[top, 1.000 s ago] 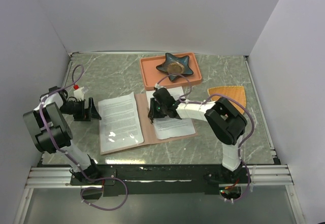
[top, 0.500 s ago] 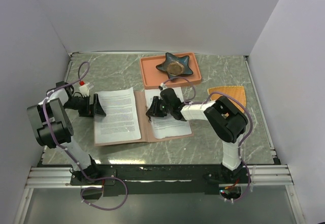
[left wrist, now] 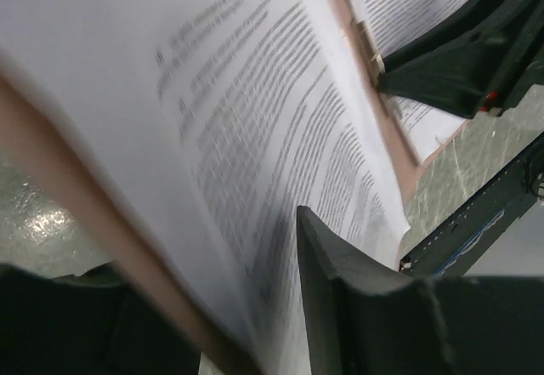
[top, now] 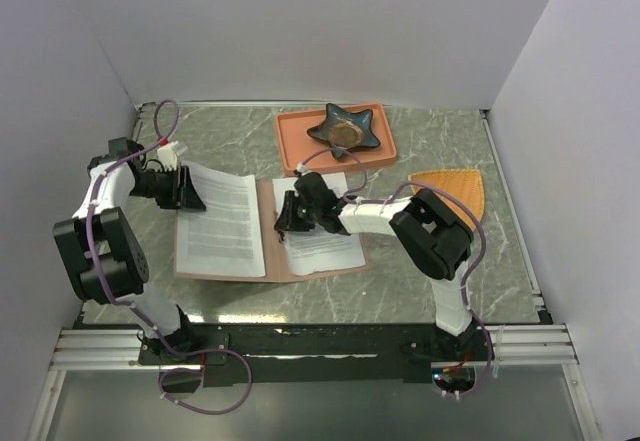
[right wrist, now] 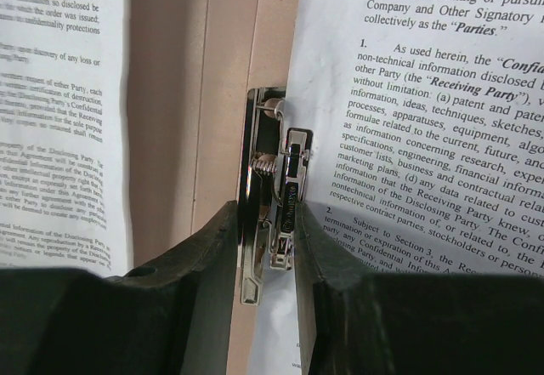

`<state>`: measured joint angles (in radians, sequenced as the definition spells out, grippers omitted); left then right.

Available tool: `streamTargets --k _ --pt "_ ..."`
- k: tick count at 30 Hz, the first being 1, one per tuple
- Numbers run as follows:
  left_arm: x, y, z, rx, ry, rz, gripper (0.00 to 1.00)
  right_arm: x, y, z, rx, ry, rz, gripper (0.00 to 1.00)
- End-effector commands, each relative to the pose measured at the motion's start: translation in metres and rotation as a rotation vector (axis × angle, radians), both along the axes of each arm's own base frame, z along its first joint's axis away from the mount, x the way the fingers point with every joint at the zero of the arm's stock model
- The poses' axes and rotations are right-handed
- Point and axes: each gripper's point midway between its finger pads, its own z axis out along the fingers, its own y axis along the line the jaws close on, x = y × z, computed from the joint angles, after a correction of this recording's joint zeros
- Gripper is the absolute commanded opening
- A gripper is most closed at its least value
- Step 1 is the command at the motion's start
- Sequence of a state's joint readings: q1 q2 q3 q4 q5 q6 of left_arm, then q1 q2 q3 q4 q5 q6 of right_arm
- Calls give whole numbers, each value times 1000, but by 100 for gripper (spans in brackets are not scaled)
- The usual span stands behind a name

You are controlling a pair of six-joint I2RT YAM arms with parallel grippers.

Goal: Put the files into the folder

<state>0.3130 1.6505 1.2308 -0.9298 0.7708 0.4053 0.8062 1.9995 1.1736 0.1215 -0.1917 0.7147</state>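
Overhead: the folder [top: 268, 256] lies open, files [top: 220, 226] on both halves. My left gripper [top: 185, 187] sits at its raised left edge, likely to fold it shut.

Left wrist: card and sheet pass between the fingers; I cannot tell if they pinch.

Right wrist: my right gripper [right wrist: 265, 211] is clamped on the clip [right wrist: 272, 179], probably holding it open for pages.

Two files [top: 222, 226], one folder [top: 269, 233], one tray [top: 298, 148], one dish [top: 345, 128], one mat [top: 456, 188]

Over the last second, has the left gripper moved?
Yes. In the overhead view the left gripper has shifted upward and slightly right, ending nearer the orange tray, which stayed put.
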Motion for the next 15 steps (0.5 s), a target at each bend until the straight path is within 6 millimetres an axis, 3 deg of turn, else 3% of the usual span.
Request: streamTargets --k 1,4,8,11,13,14,15 --pt "-6 -10 25 -17 -34 -27 46 -70 -4 -65 -165 219 108 20" --pt "-7 -14 30 -33 -22 -30 49 -75 15 -58 -127 224 141 24" --pt "3 -17 56 2 -70 -26 53 -84 39 -55 -124 229 194 33" --pt "9 -18 76 39 -116 -18 53 -90 60 -49 -95 233 230 47" --pt "11 -21 83 51 -124 -14 52 -92 71 -42 -65 234 252 67" --pt "14 -21 85 63 -130 -11 52 -94 74 -42 -59 238 260 99" --pt "14 -25 85 65 -125 -17 52 -93 78 -39 -41 230 266 100"
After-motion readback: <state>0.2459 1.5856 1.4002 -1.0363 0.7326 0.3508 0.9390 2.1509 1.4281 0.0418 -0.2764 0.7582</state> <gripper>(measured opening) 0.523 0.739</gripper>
